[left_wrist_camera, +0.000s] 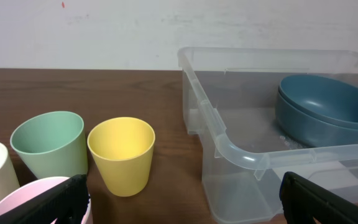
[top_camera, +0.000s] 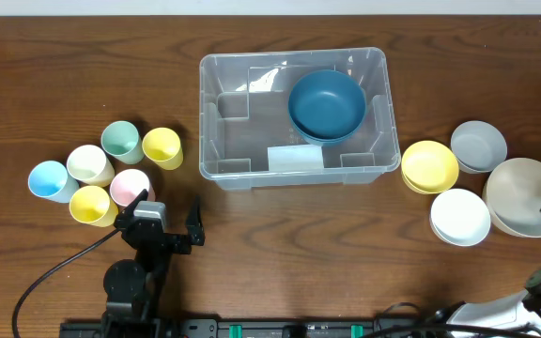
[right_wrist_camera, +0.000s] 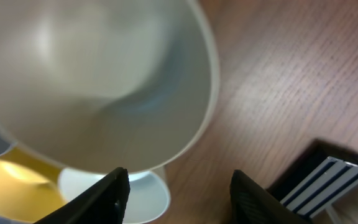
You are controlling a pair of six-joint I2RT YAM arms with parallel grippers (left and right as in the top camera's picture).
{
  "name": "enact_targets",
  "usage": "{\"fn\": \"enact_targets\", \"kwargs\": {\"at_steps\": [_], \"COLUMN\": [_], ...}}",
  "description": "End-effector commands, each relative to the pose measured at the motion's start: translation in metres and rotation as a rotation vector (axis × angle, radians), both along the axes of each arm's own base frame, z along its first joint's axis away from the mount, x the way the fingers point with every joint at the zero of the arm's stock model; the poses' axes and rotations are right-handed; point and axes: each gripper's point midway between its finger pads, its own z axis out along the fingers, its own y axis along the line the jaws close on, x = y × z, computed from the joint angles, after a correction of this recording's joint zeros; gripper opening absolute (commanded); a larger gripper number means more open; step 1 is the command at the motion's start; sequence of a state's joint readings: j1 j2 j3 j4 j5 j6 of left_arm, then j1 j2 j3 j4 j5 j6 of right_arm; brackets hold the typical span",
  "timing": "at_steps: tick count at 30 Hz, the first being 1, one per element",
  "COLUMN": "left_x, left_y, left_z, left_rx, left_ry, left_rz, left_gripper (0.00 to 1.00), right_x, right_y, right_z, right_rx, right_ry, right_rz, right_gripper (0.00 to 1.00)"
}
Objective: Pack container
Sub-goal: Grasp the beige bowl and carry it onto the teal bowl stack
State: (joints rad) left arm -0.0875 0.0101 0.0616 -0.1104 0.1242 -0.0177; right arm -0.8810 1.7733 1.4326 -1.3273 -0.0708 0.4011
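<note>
Container (top_camera: 205,122) holds blue bowls (top_camera: 327,103); left end effector (left_wrist_camera: 182,202), right end effector (right_wrist_camera: 179,193) both released.

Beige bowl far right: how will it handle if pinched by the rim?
The beige bowl looks like thin rigid plastic: probably stiff and light. Its smooth inner wall suggests a rim pinch might slip or let it swing. Wide and shallow, it seems unlikely to tip; pushed, it would likely slide into the white bowl beside it.
</note>
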Motion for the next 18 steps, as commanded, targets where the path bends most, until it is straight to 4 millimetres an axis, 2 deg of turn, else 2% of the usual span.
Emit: {"fn": "enact_targets", "kwargs": {"at_steps": [1,7,12,13,16,18], "left_x": [0.001,0.001,0.001,0.001,0.001,0.001], "left_y": [0.002,0.002,0.002,0.002,0.002,0.002], "left_z": [-0.016,-0.016,-0.016,-0.016,-0.016,-0.016], "left_rx": [0.021,0.021,0.021,0.021,0.021,0.021], "left_ry": [0.032,0.031,0.031,0.031,0.031,0.031], "left_rz": [0.006,0.006,0.006,0.006,0.006,0.006], "left_gripper": [0.98,0.98,0.98,0.98,0.98,0.98], "right_x": [-0.013,-0.018,-0.016,-0.016,-0.013,-0.012], "right_y": [0.008,0.015,0.013,0.012,0.01,0.008], "right_z": [-0.016,-0.045,-0.054,-0.054,-0.054,-0.054], "right_rx": [0.035,0.04,0.024,0.021,0.01,0.004], "right_ry": [0.025,0.029,0.018,0.015,0.007,0.002], "right_rz": [0.006,0.005,-0.003,-0.002,-0.002,-0.003], "right_gripper": [0.54,0.54,0.52,0.49,0.25,0.13]}}
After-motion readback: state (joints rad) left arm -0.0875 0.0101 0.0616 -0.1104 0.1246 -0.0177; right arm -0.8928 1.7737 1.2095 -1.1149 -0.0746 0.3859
